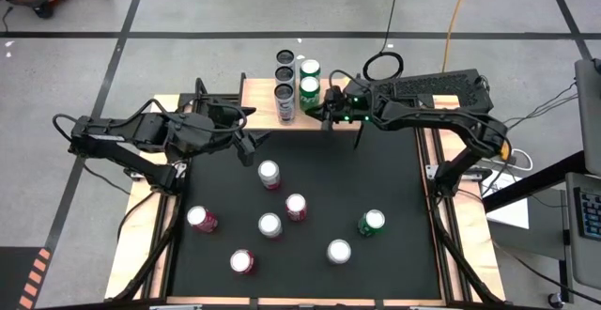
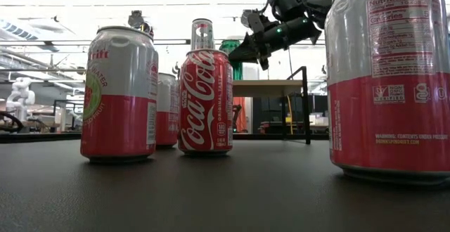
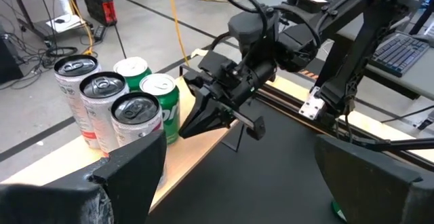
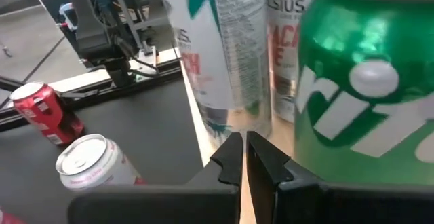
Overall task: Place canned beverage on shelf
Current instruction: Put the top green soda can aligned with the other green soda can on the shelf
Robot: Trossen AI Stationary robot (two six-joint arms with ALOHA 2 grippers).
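The shelf (image 1: 261, 101), a light-wood board, stands at the table's far edge. On it stand three tall silver cans (image 3: 102, 98) in a row and two green cans (image 3: 159, 102) beside them. My right gripper (image 4: 244, 146) is shut, level, with its tips at the shelf's near edge between the nearest silver can (image 4: 227, 61) and the nearer green can (image 4: 366, 95). It holds nothing. My left gripper (image 1: 252, 147) hangs open above the mat's far left, pointing toward the shelf. My right gripper comes level from the table's right side with its fingers shut. Its tips (image 3: 190, 125) lie right beside the nearer green can's lower wall (image 3: 173, 125). Whether they touch that can, I cannot tell. The can stands upright on the shelf.
Several more cans stand upright on the black mat (image 1: 394, 178): red and white ones (image 1: 269, 174) (image 1: 296, 207) (image 1: 200, 219) toward the middle and left, a green one (image 1: 372, 222) at the right. Wooden strips (image 1: 470, 244) run along the table's sides.
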